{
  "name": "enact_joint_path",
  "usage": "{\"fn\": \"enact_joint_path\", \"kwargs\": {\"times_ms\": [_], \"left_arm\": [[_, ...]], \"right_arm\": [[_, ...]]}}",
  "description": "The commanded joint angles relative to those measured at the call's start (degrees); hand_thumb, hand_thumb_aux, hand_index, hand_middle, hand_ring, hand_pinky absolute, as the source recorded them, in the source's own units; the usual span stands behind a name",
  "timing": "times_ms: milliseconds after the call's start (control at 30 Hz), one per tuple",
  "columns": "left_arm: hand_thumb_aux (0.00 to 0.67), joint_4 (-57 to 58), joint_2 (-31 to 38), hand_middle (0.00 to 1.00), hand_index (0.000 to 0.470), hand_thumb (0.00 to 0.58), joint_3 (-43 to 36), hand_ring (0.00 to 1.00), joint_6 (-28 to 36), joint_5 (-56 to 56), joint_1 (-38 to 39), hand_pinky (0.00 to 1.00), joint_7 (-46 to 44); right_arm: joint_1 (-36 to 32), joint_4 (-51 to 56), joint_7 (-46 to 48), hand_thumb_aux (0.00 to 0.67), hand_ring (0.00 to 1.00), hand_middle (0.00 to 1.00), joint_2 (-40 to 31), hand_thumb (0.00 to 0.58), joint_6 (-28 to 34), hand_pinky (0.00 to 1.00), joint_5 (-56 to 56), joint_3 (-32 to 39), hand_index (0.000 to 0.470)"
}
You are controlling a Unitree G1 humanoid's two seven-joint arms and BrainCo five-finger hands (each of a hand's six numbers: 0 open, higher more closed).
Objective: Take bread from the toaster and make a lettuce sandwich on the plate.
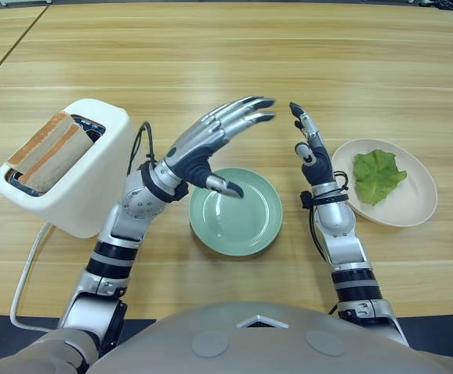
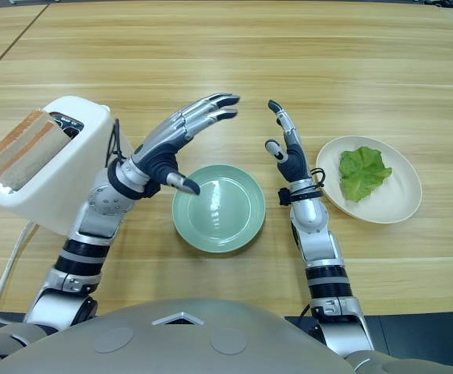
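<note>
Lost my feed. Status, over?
Left hand open over rim of green plate, right hand open beside it. Bread in toaster, lettuce on beige plate. Nothing blocks the toaster.

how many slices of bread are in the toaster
2, side by side in the white toaster on the robot's left: the outer slice and the inner slice, nearer the green plate. None seems hidden.

Toaster (image 1: 86, 183) at my left on the table (image 1: 288, 54), bread (image 1: 51, 149) in its slots, plate (image 1: 245, 222) centre, dish (image 1: 413, 202) right with lettuce (image 1: 378, 175) in it, left hand (image 1: 210, 144) over plate's left rim, right hand (image 1: 310, 152) between plate and dish.
</note>
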Motion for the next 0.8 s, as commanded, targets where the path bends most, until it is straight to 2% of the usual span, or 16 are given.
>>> {"fn": "enact_joint_path", "kwargs": {"times_ms": [33,167,267,433,633,667,733,767,800], "left_arm": [[0.0,-8.7,13.5,0.0,0.0,0.0,8.7,0.0,5.9,-3.5,-9.3,0.0,-9.6],[0.0,-3.3,27.2,0.0,0.0,0.0,18.8,0.0,12.3,-8.8,-12.3,0.0,-16.6],[0.0,7.2,34.7,0.0,0.0,0.0,22.1,0.0,9.3,-5.6,-7.5,0.0,-17.0],[0.0,21.0,42.6,0.0,0.0,0.0,25.2,0.0,7.0,-2.2,-2.5,0.0,-14.4],[0.0,28.7,48.1,0.0,0.0,0.0,24.8,0.0,8.6,-2.0,0.4,0.0,-15.0],[0.008,30.0,48.7,0.0,0.006,0.014,24.2,0.0,8.7,-1.3,0.6,0.0,-14.7],[0.055,32.0,49.5,0.0,0.039,0.092,23.2,0.0,8.9,-0.7,1.1,0.0,-14.4],[0.113,32.3,49.5,0.0,0.079,0.179,22.7,0.0,8.8,-0.7,1.4,0.0,-14.3],[0.142,32.5,49.5,0.0,0.1,0.22,22.0,0.0,8.8,-0.7,1.5,0.0,-14.3]], "right_arm": [[-2.4,3.4,-1.4,0.0,0.0,0.0,1.0,0.0,-0.1,0.0,-1.3,1.2,0.0],[-3.9,5.7,-2.1,0.0,0.0,0.0,1.4,0.0,-0.8,0.0,-2.1,2.2,0.0],[-4.4,7.2,-2.5,0.0,0.0,0.0,1.2,0.0,-1.2,0.0,-2.5,2.5,0.0],[-4.7,8.9,-2.7,0.0,0.0,0.0,0.3,0.0,-2.1,0.0,-2.1,1.9,0.0],[-3.9,9.2,-3.0,0.0,0.0,0.0,-1.0,0.0,-3.0,0.0,-1.9,1.0,0.0],[-3.8,9.1,-3.0,0.0,0.0,0.0,-1.2,0.0,-3.1,0.0,-2.0,1.0,0.0],[-3.6,9.1,-3.0,0.0,0.0,0.0,-1.4,0.0,-3.3,0.0,-2.0,1.0,0.0],[-3.6,9.0,-3.0,0.0,0.0,0.0,-1.5,0.0,-3.3,0.0,-2.0,1.1,0.0],[-3.5,9.0,-3.0,0.0,0.0,0.0,-1.6,0.0,-3.4,0.0,-2.0,1.0,0.0]]}}
